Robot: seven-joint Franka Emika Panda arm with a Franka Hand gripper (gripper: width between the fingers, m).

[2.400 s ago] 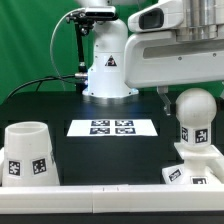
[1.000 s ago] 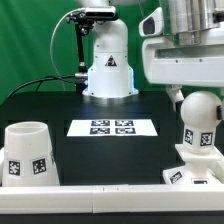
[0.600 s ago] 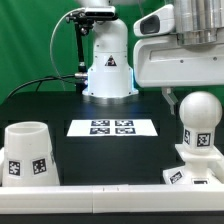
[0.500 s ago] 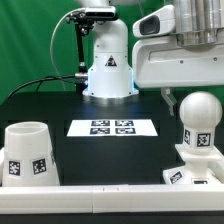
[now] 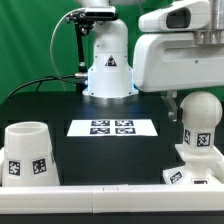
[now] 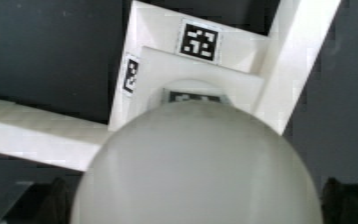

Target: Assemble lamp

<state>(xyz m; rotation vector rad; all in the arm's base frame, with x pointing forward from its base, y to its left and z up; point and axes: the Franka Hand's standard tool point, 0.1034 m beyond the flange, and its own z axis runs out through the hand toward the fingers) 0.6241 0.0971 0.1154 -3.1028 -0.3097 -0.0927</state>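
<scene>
The round-headed bulb (image 5: 200, 112) stands upright in the blocky square base (image 5: 196, 160) at the exterior view's right. My gripper (image 5: 196, 100) is down over the bulb's head, with one dark finger (image 5: 170, 98) showing just beside it, apart from it. In the wrist view the bulb (image 6: 194, 160) fills the space between my two dark fingers (image 6: 41, 200) and the gripper (image 6: 194, 208) looks open around it. The base (image 6: 197, 60) with its tag lies beneath. The truncated-cone shade (image 5: 26, 150) stands at the front of the exterior view's left, far from the gripper.
The marker board (image 5: 112, 127) lies flat mid-table. A white rail (image 5: 100, 192) runs along the table's front edge and up beside the base (image 6: 300, 50). The robot's white pedestal (image 5: 108, 65) stands behind, before a green backdrop.
The hand shifted slightly right at the bulb, and has turned and come down a little. The bulb has turned and shifted a little right; the base and shade have stayed in place.
</scene>
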